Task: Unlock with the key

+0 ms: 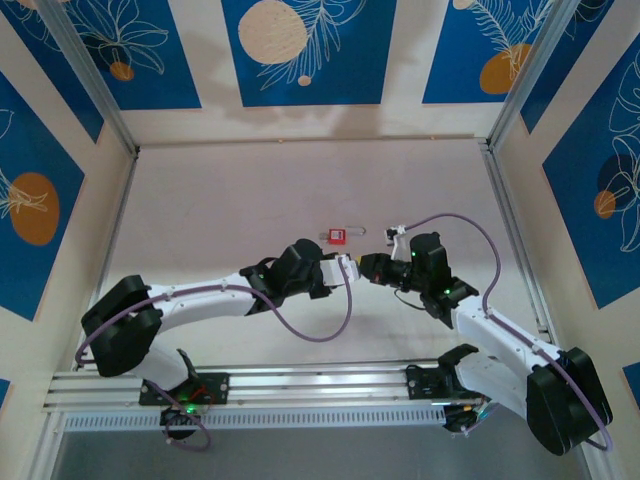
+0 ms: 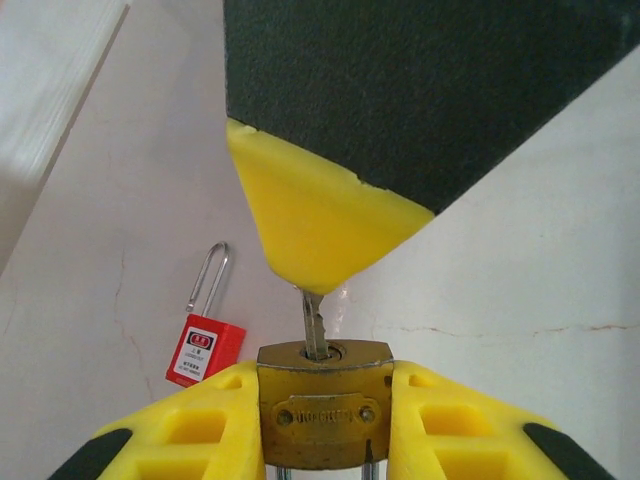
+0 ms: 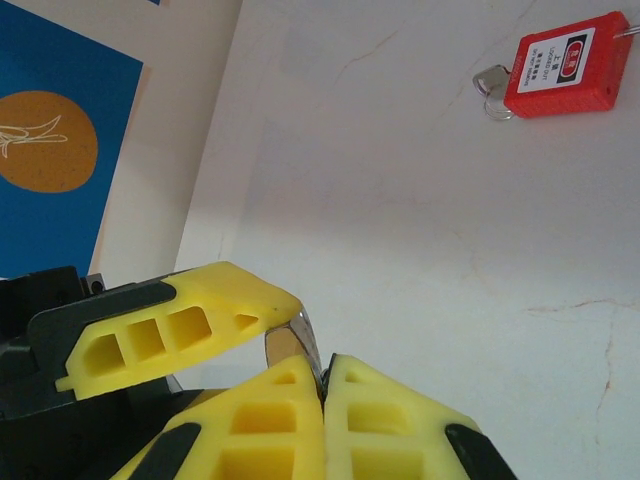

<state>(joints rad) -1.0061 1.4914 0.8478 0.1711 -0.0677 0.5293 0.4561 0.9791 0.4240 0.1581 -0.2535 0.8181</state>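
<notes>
- Chunky brass padlock [image 2: 322,412] sits right up front, clamped in the left gripper [image 1: 343,268].
- Its keyhole already has the small silver metal key [image 2: 314,328] in it, head pinched by the clenched right gripper [image 2: 318,260].
- I'd guess the key's light, stiff and slick, so grip the flat head and twist gently.
- Spare red plastic padlock [image 2: 203,350] lies on the bench [image 2: 520,260].

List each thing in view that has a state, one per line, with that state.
brass padlock: clamped between the left fingers; shackle mostly hidden.
key: blade set in the brass padlock's keyhole, pinched by the right fingers.
red padlock: lying flat on the table, untouched, shackle looks open.
left fingers: shut on the brass padlock.
right fingers: shut on the key.
</notes>
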